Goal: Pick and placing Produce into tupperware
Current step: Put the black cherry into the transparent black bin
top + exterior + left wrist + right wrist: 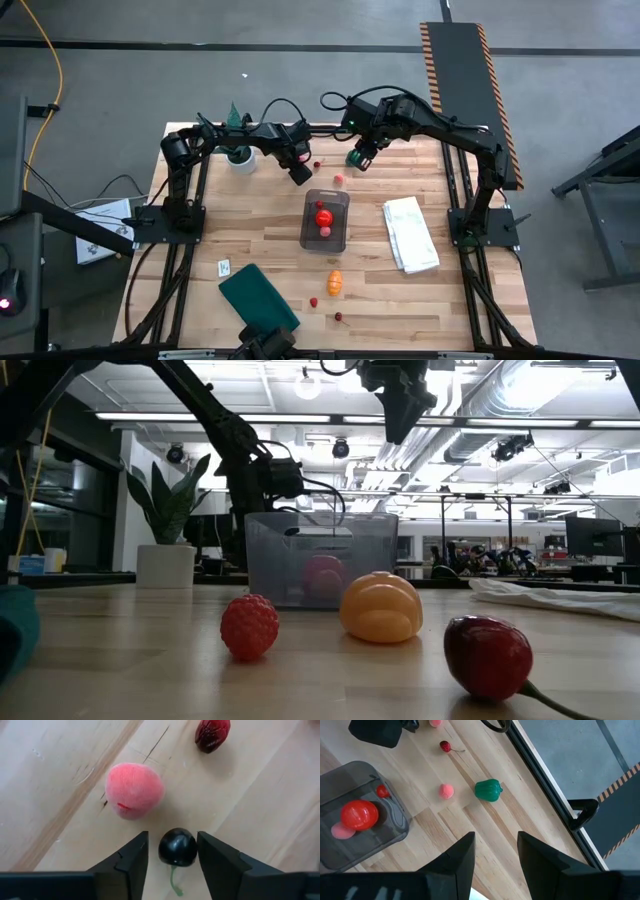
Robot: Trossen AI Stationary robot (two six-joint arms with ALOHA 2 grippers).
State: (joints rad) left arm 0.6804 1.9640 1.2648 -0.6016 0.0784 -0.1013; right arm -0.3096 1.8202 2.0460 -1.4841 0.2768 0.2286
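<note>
Our left gripper (172, 851) has its jaws spread to either side of a dark cherry (177, 847), not yet pinching it; the berry sits squarely in the gap, its stem trailing back toward the wrist. Just beyond lie a pink fuzzy piece (134, 789) and a dark red berry (212, 734). Our right gripper (495, 851) hangs released, holding nothing, above the counter (230, 225) near the green round one (488, 790). The left arm is nearer the tupperware (326, 220), which already holds a red ball (323, 215) and smaller pink and red pieces. An orange one (334, 283) waits well apart.
</note>
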